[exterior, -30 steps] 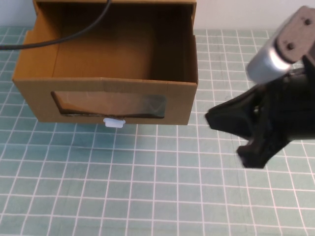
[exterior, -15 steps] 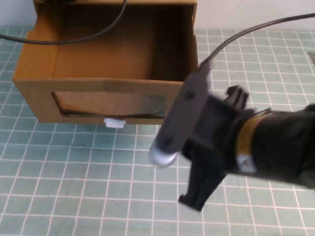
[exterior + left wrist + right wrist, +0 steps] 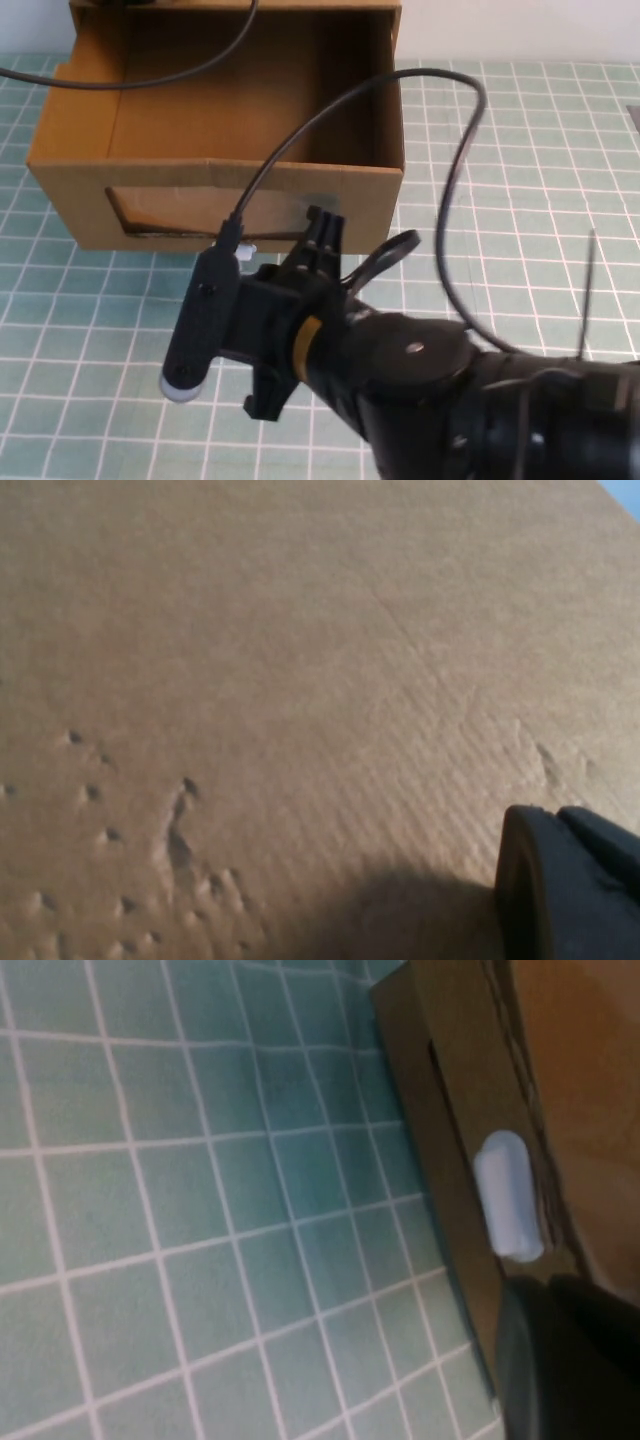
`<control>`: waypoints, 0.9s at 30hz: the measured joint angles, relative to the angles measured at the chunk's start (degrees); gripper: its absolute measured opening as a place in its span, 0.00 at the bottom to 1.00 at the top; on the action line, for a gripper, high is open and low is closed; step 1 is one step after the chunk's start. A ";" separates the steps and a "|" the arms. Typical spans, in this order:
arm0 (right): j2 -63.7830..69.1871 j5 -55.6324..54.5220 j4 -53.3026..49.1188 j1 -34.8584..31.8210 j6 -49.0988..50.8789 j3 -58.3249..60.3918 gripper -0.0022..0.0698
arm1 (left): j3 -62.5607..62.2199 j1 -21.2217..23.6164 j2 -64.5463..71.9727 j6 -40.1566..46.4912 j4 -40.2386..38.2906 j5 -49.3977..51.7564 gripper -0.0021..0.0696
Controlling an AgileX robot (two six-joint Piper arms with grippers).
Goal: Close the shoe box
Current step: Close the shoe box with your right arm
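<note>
Reading the shoe box (image 3: 215,190) at the bench's far left as light, stiff cardboard; push its windowed front. Right tool (image 3: 325,245) there, left tool (image 3: 570,880) against cardboard; can't tell either's grip

right arm (image 3: 420,390): black, glossy | orange band (image 3: 306,347) | black cable (image 3: 440,180) | silver-tipped camera bar (image 3: 195,325)

right pincer (image 3: 325,235) before shoe box (image 3: 215,190) front

right gripper (image 3: 325,235): fingertips blurred | shoe box (image 3: 215,110): top cropped | left gripper (image 3: 570,885): mostly cropped
</note>
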 joint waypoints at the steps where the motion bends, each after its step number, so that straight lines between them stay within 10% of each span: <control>1: 1.04 -0.35 -3.63 0.00 3.38 0.00 0.01 | 0.00 0.00 0.00 0.00 0.00 0.13 0.02; 9: 7.54 -0.89 -20.42 0.00 16.83 -0.13 0.01 | -0.04 0.00 0.00 0.05 0.00 0.37 0.02; 27: 19.53 7.33 -22.25 -2.13 18.48 -11.49 0.01 | -0.18 0.00 0.04 0.35 0.00 0.69 0.02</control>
